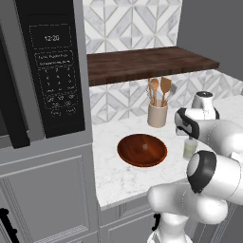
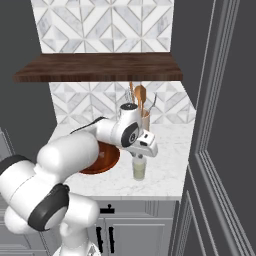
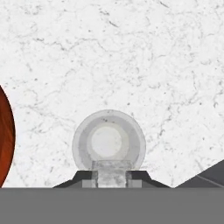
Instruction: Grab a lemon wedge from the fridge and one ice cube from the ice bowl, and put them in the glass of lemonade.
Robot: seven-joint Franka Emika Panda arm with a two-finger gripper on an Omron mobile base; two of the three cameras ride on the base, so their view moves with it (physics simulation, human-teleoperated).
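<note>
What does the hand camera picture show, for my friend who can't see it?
The gripper holds a pale ice cube right above the round mouth of the glass of lemonade. White marble counter lies around it, the ice bowl edging in.

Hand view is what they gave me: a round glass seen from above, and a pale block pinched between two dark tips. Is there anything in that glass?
Observer: Yes. Seen from the side, the glass of lemonade holds pale yellow-green liquid.
Operator: How far above it is the pincer?
Observer: Close. The gripper, shut on the ice cube, hangs just over the glass's mouth.
Operator: And the red-brown curve at my left edge?
Observer: That is the ice bowl, a whole round wooden bowl standing beside the glass.
</note>
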